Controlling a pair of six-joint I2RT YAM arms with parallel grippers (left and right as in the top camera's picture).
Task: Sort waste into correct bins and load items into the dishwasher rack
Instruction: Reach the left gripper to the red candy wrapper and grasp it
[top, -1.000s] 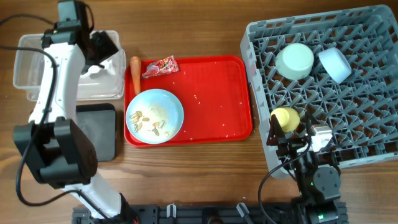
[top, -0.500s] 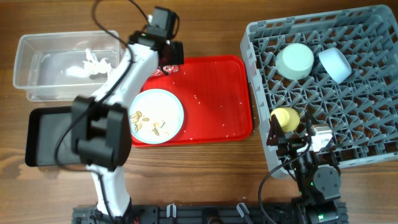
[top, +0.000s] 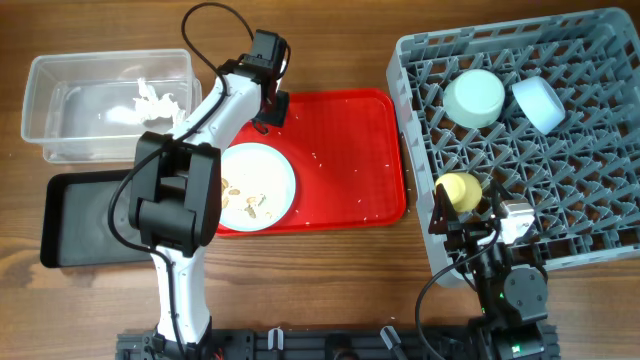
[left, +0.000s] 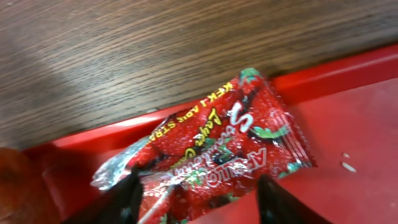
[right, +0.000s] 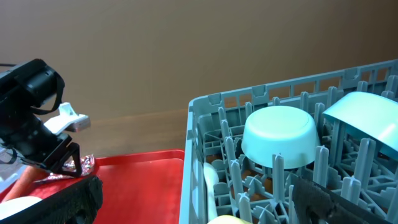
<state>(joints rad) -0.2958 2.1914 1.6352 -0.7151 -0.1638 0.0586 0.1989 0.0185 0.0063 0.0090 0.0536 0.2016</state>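
In the left wrist view the crumpled red wrapper (left: 217, 143) lies in the back left corner of the red tray. My left gripper (left: 199, 205) is open, one finger on each side of the wrapper; overhead it (top: 266, 106) covers the wrapper. An orange carrot stub (right: 25, 180) lies beside that corner. The pale blue plate (top: 272, 165) holds beige crumbs (top: 245, 200). White tissue (top: 140, 100) lies in the clear tub (top: 60, 75). My right gripper (right: 199, 211) is open and empty at the grey rack's (top: 560, 200) front left edge.
The black tray (top: 90, 220) sits in front of the clear tub. The red tray (top: 340, 150) lies mid-table. In the rack stand a pale green bowl (top: 474, 97), a pale blue bowl (top: 538, 103), a yellow cup (top: 460, 190) and a white spoon (right: 211, 177).
My left arm has swung right from over the clear tub to the red tray's back left corner and stopped around the wrapper. The tissue now lies uncovered in the tub. The right arm has not moved.
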